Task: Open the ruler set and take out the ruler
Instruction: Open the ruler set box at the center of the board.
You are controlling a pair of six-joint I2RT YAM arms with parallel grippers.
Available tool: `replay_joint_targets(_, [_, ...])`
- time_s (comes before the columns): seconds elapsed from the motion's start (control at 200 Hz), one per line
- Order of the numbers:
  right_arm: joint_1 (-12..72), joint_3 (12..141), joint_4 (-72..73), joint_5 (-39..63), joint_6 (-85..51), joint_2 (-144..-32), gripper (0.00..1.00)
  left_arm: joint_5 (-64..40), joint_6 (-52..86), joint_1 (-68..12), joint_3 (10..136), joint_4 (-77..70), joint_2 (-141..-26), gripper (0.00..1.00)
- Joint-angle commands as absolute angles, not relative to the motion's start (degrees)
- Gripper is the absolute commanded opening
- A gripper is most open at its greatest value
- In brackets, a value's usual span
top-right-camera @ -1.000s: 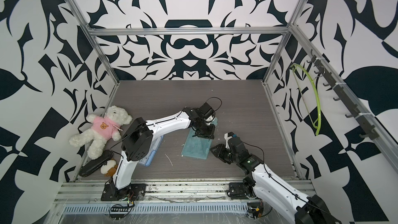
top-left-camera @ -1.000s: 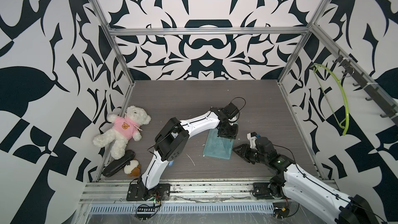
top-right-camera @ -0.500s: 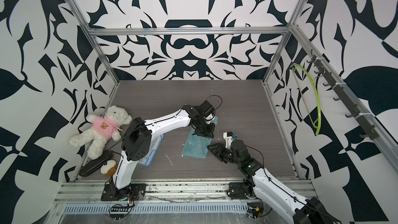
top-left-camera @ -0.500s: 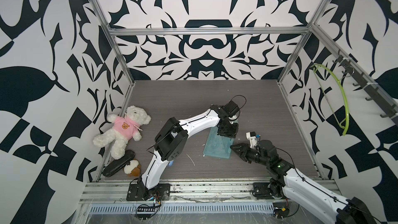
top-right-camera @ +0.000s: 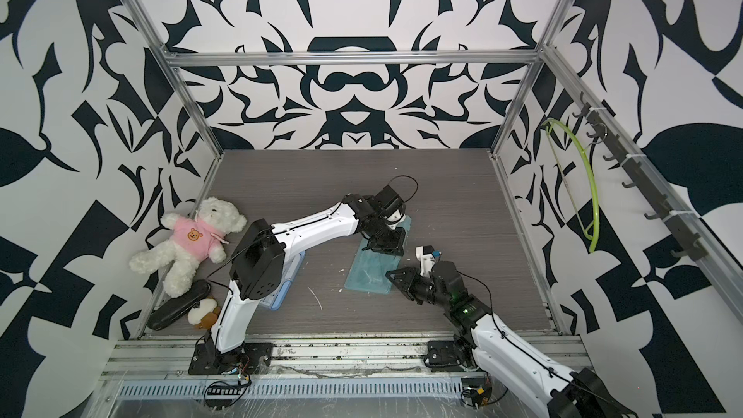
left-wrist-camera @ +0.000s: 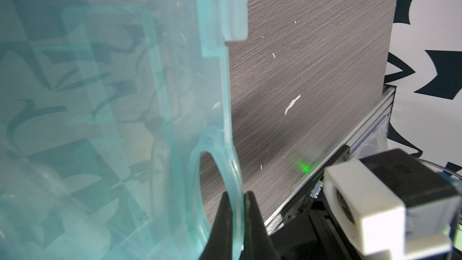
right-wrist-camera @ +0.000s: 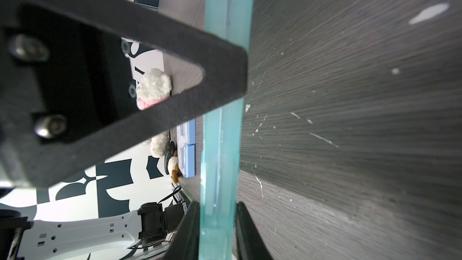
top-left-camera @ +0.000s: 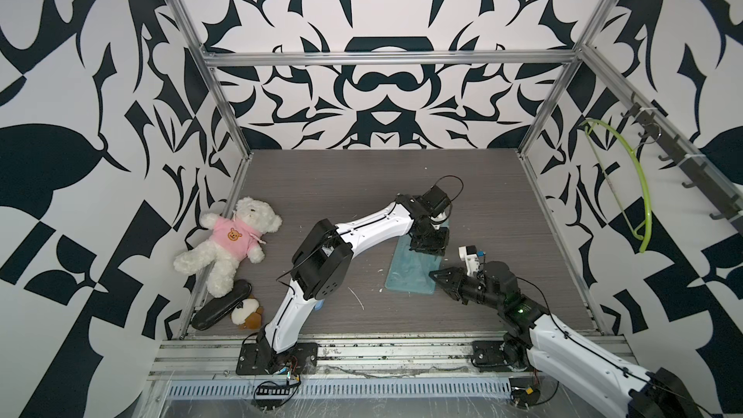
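The see-through teal plastic ruler-set case [top-left-camera: 412, 271] is held by both grippers above a dark grey wood-grain tabletop [top-left-camera: 362, 178] w/ white flecks; walls [top-left-camera: 382, 14] are bold blk & wht swirly shapes. A fluffy white teddy bear [top-left-camera: 235, 241] has pink hoodie w/ orange bear face. The left robot arm [top-left-camera: 374, 227] and right robot arm [top-left-camera: 583, 355] are white w/ blk joints, thin hoop [top-left-camera: 645, 191] lime green.
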State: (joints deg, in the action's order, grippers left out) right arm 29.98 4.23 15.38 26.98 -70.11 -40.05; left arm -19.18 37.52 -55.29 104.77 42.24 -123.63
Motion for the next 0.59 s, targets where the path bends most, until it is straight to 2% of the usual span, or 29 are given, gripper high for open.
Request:
replay_joint_targets(0.0, [30.1,4.8,15.5,27.1,-68.9,-39.2,0.22,-20.0,37.6,-55.4,106.2,42.6,-124.5,0.0])
replay_joint_targets(0.28, [30.1,6.5,11.1,26.5,-67.0,-38.3,0.12,-19.2,37.4,-55.1,106.2,42.5,-124.8,0.0])
replay_joint_targets(0.59, [30.1,14.8,-6.8,23.6,-57.9,-41.0,0.03,-18.5,37.0,-54.1,104.0,40.8,-125.3,0.0])
